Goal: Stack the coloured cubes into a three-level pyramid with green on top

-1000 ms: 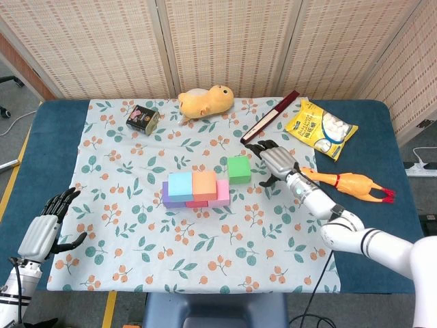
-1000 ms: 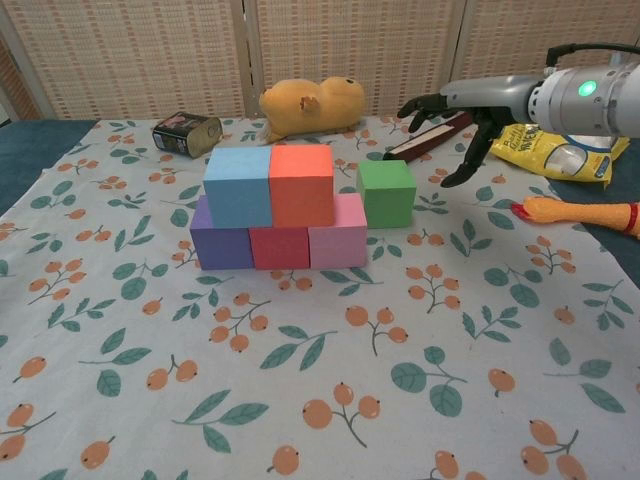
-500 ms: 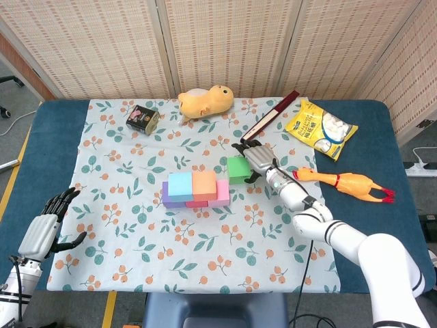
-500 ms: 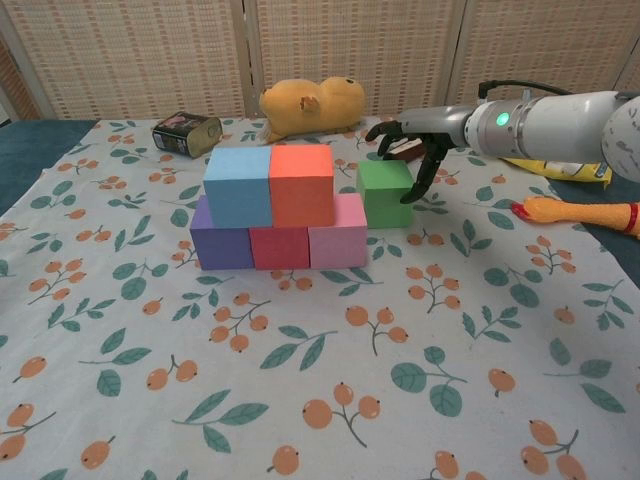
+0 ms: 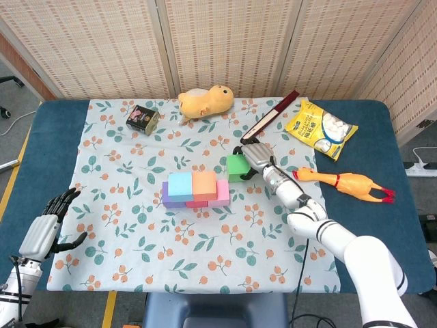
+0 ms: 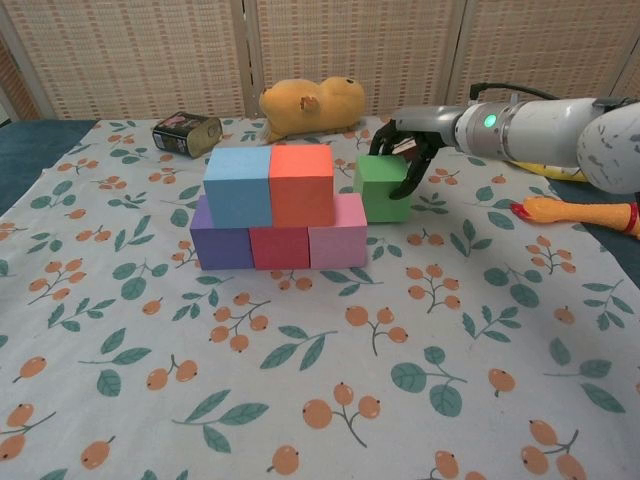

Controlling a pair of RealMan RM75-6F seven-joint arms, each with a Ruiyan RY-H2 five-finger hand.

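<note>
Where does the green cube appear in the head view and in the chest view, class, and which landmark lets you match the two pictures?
Head view: the green cube sits just right of centre, under the right hand.
Chest view: the green cube sits right of centre in the upper half, with the right hand closed over it.
Shared landmark: the pink cube beside it at the end of the bottom row.

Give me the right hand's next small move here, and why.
Probably lift the green cube straight up. The right hand is wrapped over its top and far side, and the cube still looks upright. It sits beside the pink cube, to the right of the blue cube and orange cube, whose tops are bare.
</note>
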